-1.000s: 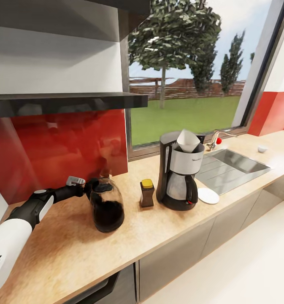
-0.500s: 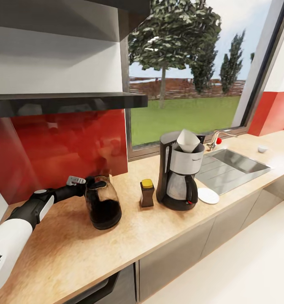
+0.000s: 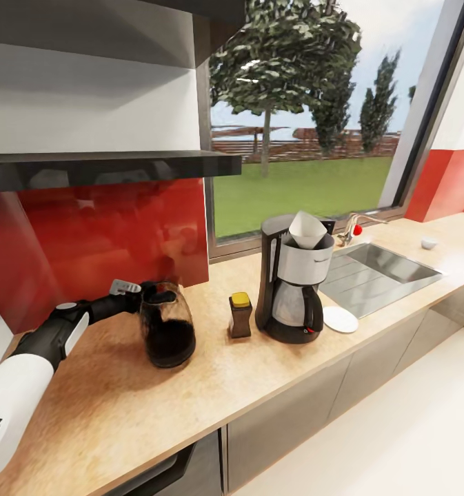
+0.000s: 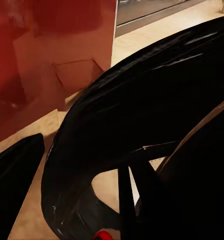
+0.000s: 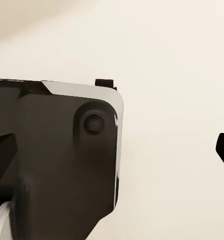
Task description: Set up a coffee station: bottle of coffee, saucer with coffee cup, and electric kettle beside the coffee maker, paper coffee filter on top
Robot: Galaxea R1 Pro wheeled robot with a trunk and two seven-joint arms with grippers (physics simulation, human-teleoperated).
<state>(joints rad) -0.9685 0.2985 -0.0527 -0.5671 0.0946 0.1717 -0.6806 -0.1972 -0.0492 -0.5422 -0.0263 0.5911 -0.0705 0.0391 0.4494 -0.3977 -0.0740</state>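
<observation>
The electric kettle (image 3: 167,325), a dark glass jug, is upright on the left part of the kitchen countertop (image 3: 211,393), its base at or just above the surface. My left gripper (image 3: 141,295) is shut on its black handle (image 4: 141,100), with one finger (image 4: 17,170) beside it. To its right come the bottle of coffee (image 3: 240,315), then the coffee maker (image 3: 292,289) with the paper coffee filter (image 3: 307,230) on top. The saucer (image 3: 340,319) lies just right of the machine. The coffee cup (image 3: 429,242) sits far right. My right gripper (image 5: 114,150) hangs open over pale floor.
The black kitchen shelf (image 3: 107,165) juts out above the kettle and my left arm. A red backsplash (image 3: 101,241) stands close behind the kettle. The steel sink (image 3: 376,272) with its tap lies right of the coffee maker. Part of my own body (image 5: 57,150) is in the right wrist view.
The kettle was tilted and nearer the camera a second ago. It now stands upright, a little lower and closer to the wall. My left gripper has kept its hold on the handle.
</observation>
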